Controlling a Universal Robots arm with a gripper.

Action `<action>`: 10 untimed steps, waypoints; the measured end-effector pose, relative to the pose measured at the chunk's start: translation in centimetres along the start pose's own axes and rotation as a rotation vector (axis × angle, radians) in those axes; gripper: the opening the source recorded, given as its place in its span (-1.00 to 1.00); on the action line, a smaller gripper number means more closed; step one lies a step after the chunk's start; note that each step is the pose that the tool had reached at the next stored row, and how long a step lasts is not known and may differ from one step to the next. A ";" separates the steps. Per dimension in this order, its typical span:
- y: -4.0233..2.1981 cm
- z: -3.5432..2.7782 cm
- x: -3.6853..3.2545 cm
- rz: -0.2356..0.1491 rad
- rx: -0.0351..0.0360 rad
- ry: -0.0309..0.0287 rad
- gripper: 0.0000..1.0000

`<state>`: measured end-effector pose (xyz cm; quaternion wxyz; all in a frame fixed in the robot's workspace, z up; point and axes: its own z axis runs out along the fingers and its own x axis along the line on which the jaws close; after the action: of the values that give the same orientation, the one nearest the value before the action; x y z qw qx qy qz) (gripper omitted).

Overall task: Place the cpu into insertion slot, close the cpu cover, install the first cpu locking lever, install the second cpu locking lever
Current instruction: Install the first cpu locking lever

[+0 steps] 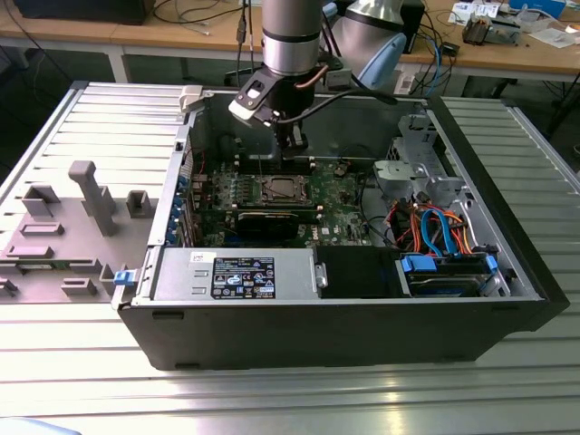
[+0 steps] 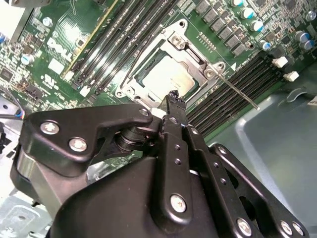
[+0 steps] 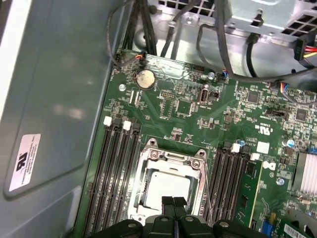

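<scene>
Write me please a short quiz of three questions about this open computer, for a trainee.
1. True or false: the chip sits on the green board between long memory slots.
2. Which is the claw nearest to? A a screwdriver; B the chip; C a keyboard.
3. Fill in (raised or flat): the metal frame around the chip lies ___.
Key: 1 true; 2 B; 3 flat.
</scene>
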<state>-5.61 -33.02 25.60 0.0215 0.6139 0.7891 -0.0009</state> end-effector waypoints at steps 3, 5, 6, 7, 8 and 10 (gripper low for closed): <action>0.00 0.00 0.00 -0.049 -0.0017 0.0012 -0.79; 0.00 0.00 0.00 -0.075 -0.0026 0.0018 -0.79; 0.00 0.00 0.00 -0.084 -0.0030 0.0021 -0.79; 0.00 0.00 0.00 -0.095 -0.0033 0.0023 -0.79; 0.00 0.00 0.00 -0.105 -0.0037 0.0025 -0.79; 0.00 0.00 0.00 -0.127 -0.0045 0.0031 -0.79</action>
<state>-5.61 -33.02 25.60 0.0216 0.5624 0.8266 0.0004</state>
